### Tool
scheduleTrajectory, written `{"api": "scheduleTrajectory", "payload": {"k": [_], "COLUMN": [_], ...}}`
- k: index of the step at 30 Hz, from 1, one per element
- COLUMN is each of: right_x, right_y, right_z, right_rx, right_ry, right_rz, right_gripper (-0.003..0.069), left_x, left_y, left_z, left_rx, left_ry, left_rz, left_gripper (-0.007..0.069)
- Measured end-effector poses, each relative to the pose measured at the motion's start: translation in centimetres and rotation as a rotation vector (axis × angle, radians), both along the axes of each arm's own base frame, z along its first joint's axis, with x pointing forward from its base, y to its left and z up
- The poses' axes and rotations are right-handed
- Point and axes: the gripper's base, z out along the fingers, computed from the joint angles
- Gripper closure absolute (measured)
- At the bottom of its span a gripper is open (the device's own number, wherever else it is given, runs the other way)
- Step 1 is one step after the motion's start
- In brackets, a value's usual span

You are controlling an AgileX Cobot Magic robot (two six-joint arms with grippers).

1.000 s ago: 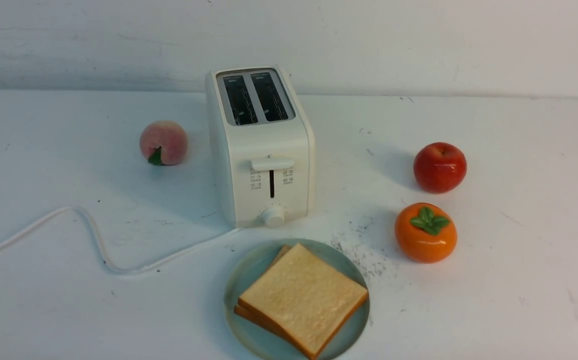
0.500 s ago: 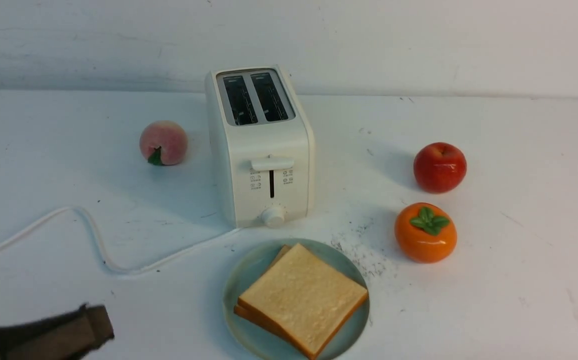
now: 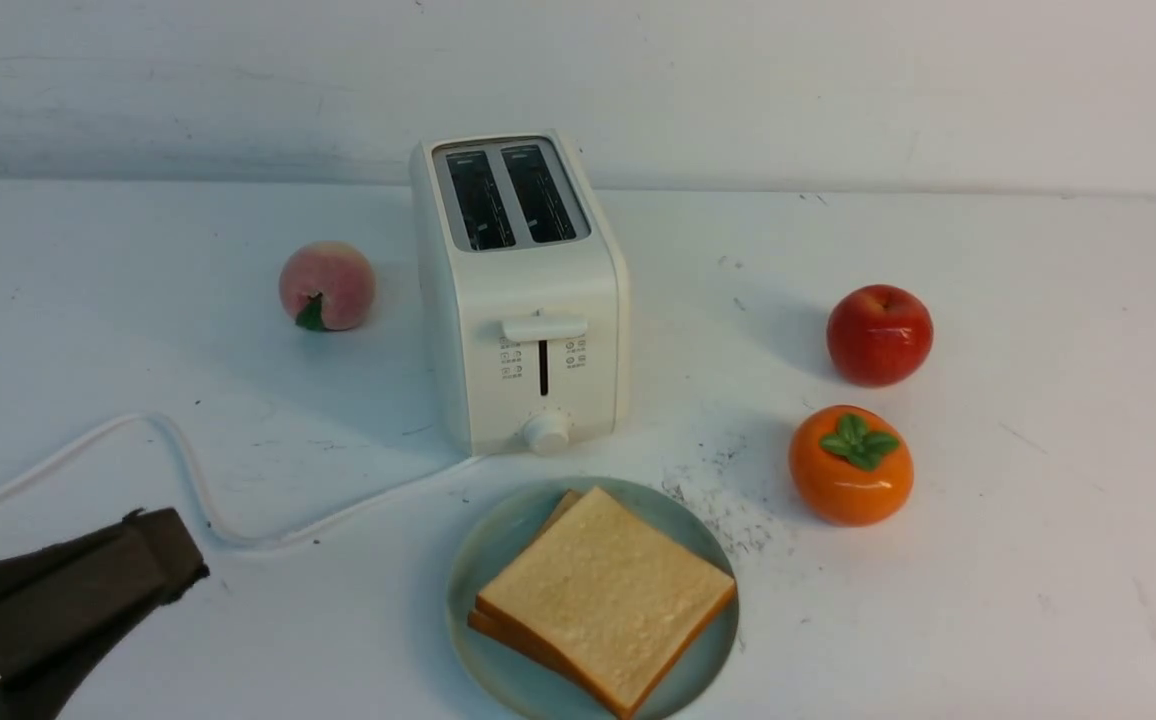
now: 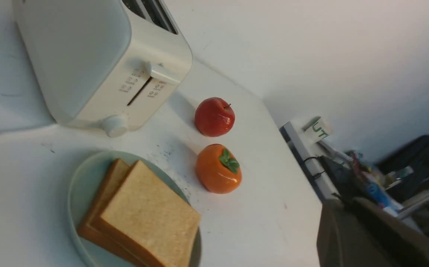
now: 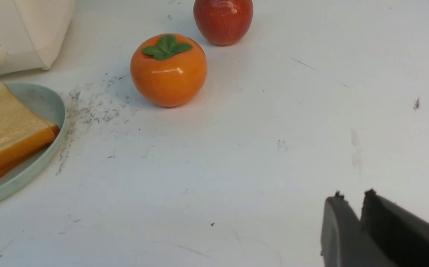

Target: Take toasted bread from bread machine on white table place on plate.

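Toast slices (image 3: 606, 595) already lie stacked on the plate (image 3: 483, 555), toaster (image 3: 523, 300) slots empty, and the left gripper (image 3: 163, 550), jaws nearly shut and empty, is well clear of the cord (image 3: 188, 470).

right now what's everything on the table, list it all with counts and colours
bread machine: one, white, back centre of the table, both slots empty
toasted bread: two slices, golden-tan with orange-brown crust, stacked on the plate
plate: one, pale blue-green, just in front of the bread machine
cord: one, white, trailing from the bread machine off to the left
peach: one, pink, left of the bread machine
apple: one, red, right of the bread machine
persimmon: one, orange with green leaves, in front of the apple
white table: one, scuffed and speckled
left gripper: one, dark, near left corner, jaws together, holding nothing
right gripper: one, dark, seen only in its wrist view, narrow gap between jaws, holding nothing
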Motion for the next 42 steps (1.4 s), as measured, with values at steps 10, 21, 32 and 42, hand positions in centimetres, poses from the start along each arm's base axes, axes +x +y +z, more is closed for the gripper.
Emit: {"api": "scheduleTrajectory", "payload": {"k": [10, 21, 32, 42], "right_x": [0.0, 0.0, 0.0, 0.0], "right_y": [0.0, 0.0, 0.0, 0.0], "right_z": [0.0, 0.0, 0.0, 0.0], "right_rx": [0.000, 0.000, 0.001, 0.001], "right_ry": [0.000, -0.001, 0.000, 0.001], "right_rz": [0.000, 0.000, 0.000, 0.000], "right_gripper": [0.0551, 0.0538, 0.0527, 0.0519], "left_x": [0.3, -0.6, -2.7, -2.8], "left_y": [0.2, 2.9, 4.4, 4.8], "left_z": [-2.4, -10.3, -12.8, -13.4], "left_rx": [0.226, 0.311, 0.425, 0.438], "left_ry": [-0.078, -0.101, 0.000, 0.073], "left_rz": [0.009, 0.236, 0.343, 0.390], "left_gripper": [0.0605, 0.0589, 0.0578, 0.0568]}}
